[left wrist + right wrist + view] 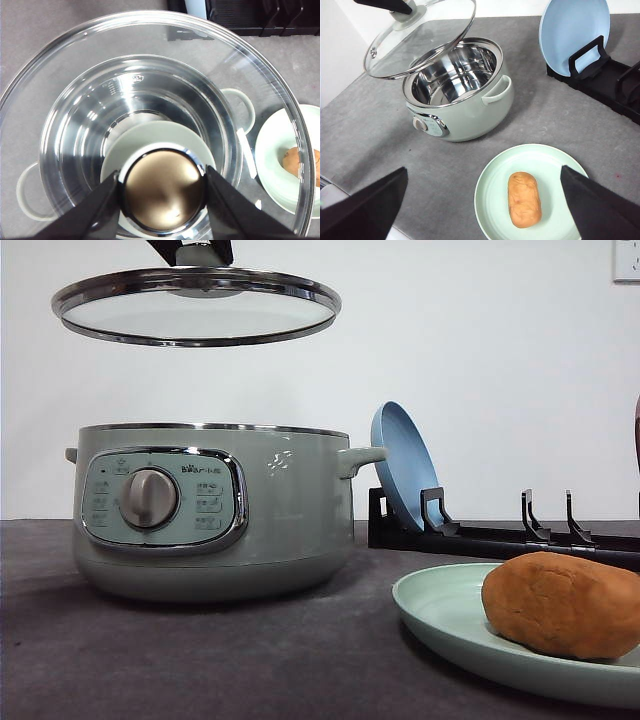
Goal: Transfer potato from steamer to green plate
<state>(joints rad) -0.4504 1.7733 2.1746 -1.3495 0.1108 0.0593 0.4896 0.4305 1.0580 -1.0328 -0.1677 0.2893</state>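
The orange-brown potato [565, 605] [524, 199] lies on the pale green plate [440, 615] [495, 185], to the right of the steamer [290, 510] [470, 115]. The steamer's steel pot stands uncovered with no food visible inside. My left gripper [162, 186] [192, 250] is shut on the knob of the glass lid [200, 315] [420, 40] and holds it in the air above the steamer. My right gripper [482, 172] hangs high over the plate, fingers wide open with nothing between them. In the left wrist view the potato [300, 160] shows through the lid.
A black dish rack [500, 535] [615, 85] stands behind the plate, with a blue plate [403, 465] [575, 35] leaning upright in it. The dark grey table [200, 660] runs to a white wall behind.
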